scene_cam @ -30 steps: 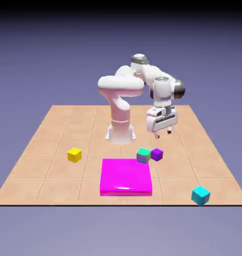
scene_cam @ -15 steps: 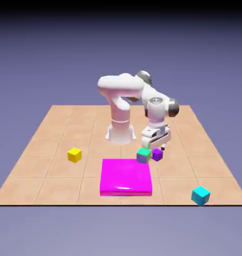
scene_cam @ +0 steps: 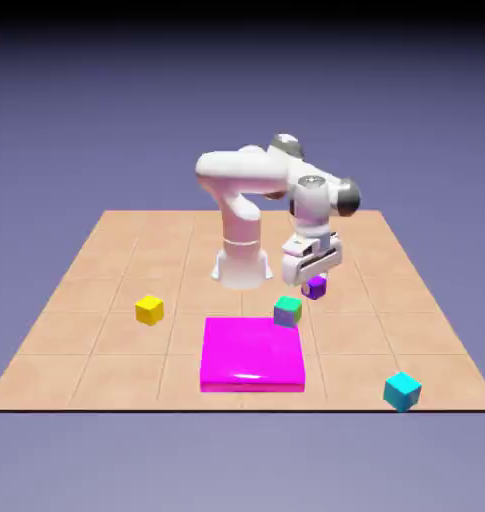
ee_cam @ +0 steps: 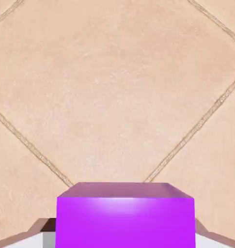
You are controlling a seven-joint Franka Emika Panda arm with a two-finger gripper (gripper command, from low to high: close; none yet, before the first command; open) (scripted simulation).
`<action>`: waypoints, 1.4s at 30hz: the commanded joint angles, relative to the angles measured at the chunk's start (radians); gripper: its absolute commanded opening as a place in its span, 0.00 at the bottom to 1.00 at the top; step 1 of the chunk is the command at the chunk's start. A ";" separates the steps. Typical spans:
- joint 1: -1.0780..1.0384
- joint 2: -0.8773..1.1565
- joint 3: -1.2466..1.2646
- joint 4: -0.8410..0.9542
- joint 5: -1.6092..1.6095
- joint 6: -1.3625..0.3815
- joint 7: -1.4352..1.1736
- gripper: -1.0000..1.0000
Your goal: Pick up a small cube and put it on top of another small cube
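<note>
The small purple cube [scene_cam: 316,287] hangs a little above the tiled table, and my gripper [scene_cam: 314,281] is shut on it. In the hand view the purple cube [ee_cam: 125,215] fills the bottom middle between my grey fingertips [ee_cam: 41,228], with only bare tiles beyond it. The green-topped cube [scene_cam: 288,311] rests on the table just below and to the exterior view's left of the held cube, apart from it. Near the front right corner sits the cyan cube [scene_cam: 402,390].
A flat magenta slab [scene_cam: 252,353] lies at the front middle, right beside the green-topped cube. A yellow cube [scene_cam: 149,310] sits at the exterior view's left. The robot's base [scene_cam: 241,262] stands behind the slab.
My gripper came down onto the purple cube, closed on it and has now raised it off the table. The other cubes have not moved.
</note>
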 commanded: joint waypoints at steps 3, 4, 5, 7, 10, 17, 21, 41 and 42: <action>0.027 0.109 -0.084 0.050 -0.106 0.055 0.047 0.00; 0.036 0.145 -0.112 0.067 -0.141 0.073 0.063 0.00; 0.045 0.181 -0.140 0.084 -0.176 0.091 0.078 0.00; 0.063 0.254 -0.196 0.118 -0.246 0.127 0.110 0.00; 0.090 0.362 -0.279 0.168 -0.351 0.181 0.157 0.00; 0.153 0.616 -0.475 0.286 -0.596 0.307 0.266 0.00; 0.188 0.761 -0.587 0.353 -0.735 0.379 0.329 0.00; 0.368 1.486 -1.146 0.690 -1.434 0.739 0.642 0.00; 0.377 1.522 -1.174 0.706 -1.469 0.757 0.657 0.00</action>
